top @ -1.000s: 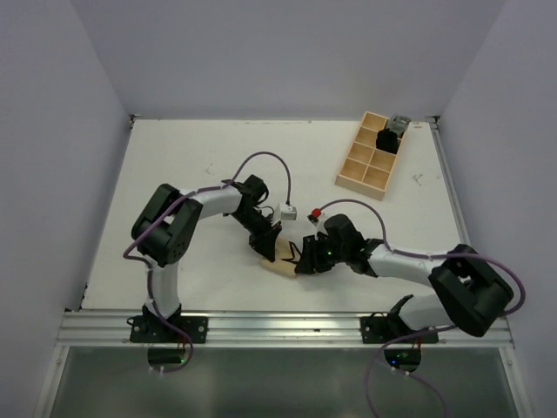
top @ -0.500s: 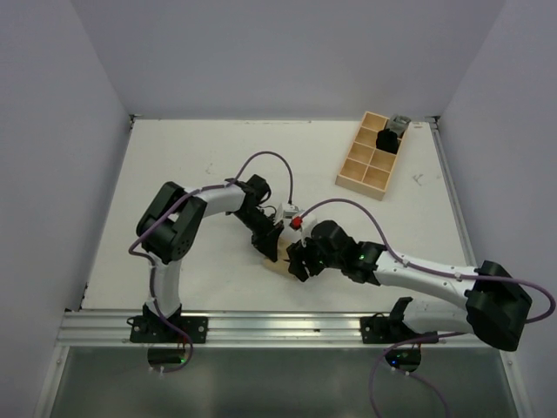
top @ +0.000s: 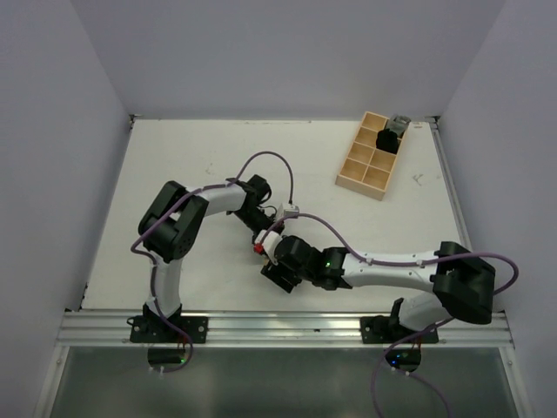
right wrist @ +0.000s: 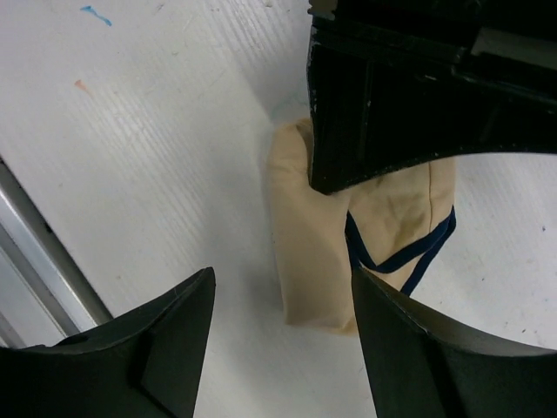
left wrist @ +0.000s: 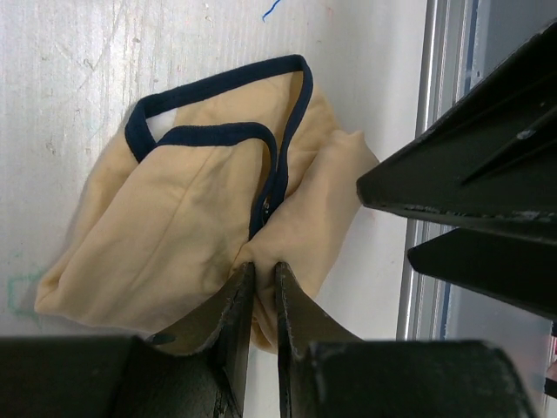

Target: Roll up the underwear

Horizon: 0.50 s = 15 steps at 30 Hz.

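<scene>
- A white desk [top: 174,165] is enclosed by pale walls; a wooden tray [top: 359,167] is set at its far right.
- The tan underwear [left wrist: 174,226], trimmed in dark blue, is bunched on the desk near its front edge.
- The left gripper [left wrist: 264,272] is seen with jaws clenched, apparently on a fold of the underwear.
- The right gripper [right wrist: 283,283] is held just above the garment, jaws released wide.
</scene>
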Each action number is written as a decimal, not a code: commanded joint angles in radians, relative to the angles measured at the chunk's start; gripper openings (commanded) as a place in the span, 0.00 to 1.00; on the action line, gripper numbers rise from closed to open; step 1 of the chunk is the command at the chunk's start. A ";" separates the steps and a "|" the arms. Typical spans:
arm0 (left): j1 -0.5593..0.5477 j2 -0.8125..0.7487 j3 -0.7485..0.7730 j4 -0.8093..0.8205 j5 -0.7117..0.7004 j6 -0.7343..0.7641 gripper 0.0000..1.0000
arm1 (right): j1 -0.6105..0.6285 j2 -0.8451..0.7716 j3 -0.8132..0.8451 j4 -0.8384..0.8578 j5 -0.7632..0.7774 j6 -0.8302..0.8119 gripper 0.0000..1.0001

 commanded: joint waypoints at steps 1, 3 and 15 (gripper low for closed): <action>-0.008 0.045 0.006 0.012 -0.097 0.032 0.18 | 0.022 0.054 0.069 -0.021 0.110 -0.057 0.67; -0.008 0.048 0.012 0.012 -0.095 0.031 0.18 | 0.029 0.100 0.097 -0.042 0.150 -0.093 0.67; -0.008 0.067 0.042 -0.006 -0.103 0.017 0.17 | 0.044 0.158 0.078 -0.024 0.118 -0.088 0.57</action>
